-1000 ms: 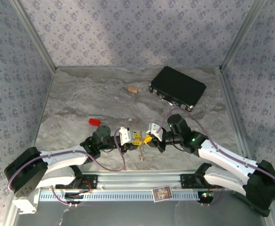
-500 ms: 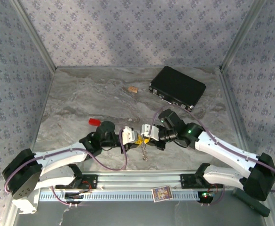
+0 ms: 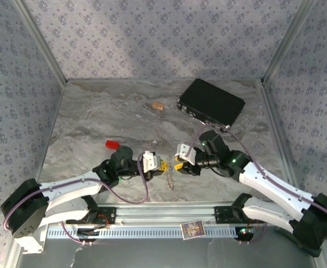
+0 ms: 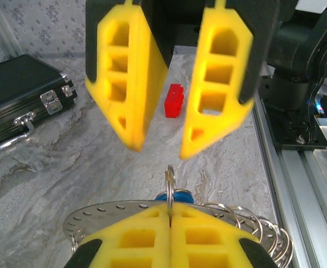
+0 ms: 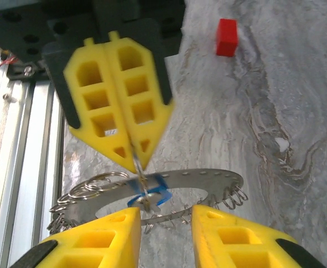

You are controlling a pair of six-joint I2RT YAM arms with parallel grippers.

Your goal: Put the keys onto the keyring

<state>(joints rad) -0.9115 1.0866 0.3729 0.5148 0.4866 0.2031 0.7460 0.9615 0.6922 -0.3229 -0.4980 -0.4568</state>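
Where the two arms meet near the front edge of the table [image 3: 96, 117], there stand: left gripper [image 4: 170, 213], jaws closed on a small wire ring [image 4: 169, 177] held upright; blue key [image 5: 155, 195] at that ring; keyring [image 5: 213, 180], flat toothed disc, just beneath, split rings along its rim. Right gripper [image 5: 166, 223], fingers parted, empty, facing the left. Red block [image 5: 227, 37] and black case [image 3: 211, 104] lie well apart.

We found a small orange-brown piece between red block [image 3: 112, 144] and black case [image 3: 211, 104]. Nearer the rail, left gripper [image 4: 170, 220] and right gripper [image 4: 160, 142] stood tip to tip, keyring [image 4: 96, 215] crowding between them.
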